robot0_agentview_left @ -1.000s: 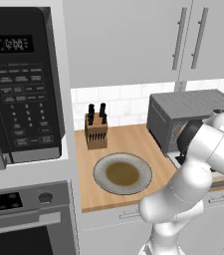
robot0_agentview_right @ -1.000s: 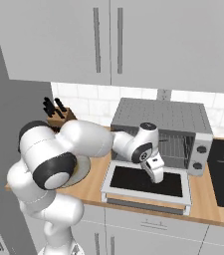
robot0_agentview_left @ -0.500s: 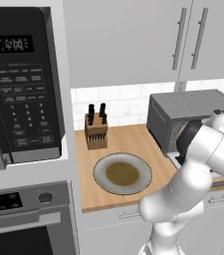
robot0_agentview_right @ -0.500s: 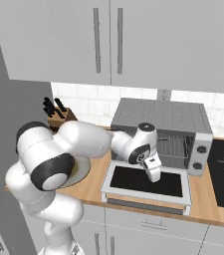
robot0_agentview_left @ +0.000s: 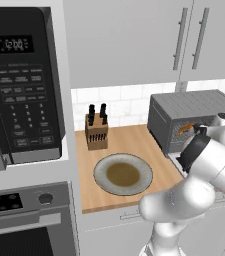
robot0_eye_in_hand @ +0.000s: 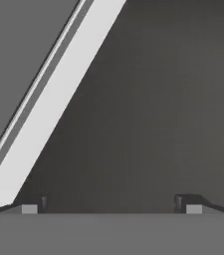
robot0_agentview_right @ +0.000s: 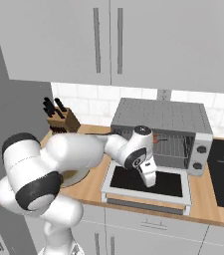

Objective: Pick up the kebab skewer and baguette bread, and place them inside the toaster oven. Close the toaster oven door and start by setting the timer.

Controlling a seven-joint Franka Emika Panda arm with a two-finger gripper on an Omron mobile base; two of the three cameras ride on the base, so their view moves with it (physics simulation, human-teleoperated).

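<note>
My pincer (robot0_agentview_right: 151, 180) hangs open over the flat oven door (robot0_agentview_right: 175, 185); the left view reveals bread (robot0_agentview_left: 185, 128) inside.

Only readable thing: microwave (robot0_agentview_left: 21, 85) clock display (robot0_agentview_left: 15, 44), top of its control panel, pale digits on dark screen, looks like 12:00. Button grid (robot0_agentview_left: 21, 100) right below display has tiny labels, too small and blurry to make out. Toaster oven (robot0_agentview_right: 163, 130) knobs on its right side: no legible markings around them. No brand names or signs readable elsewhere.
</note>
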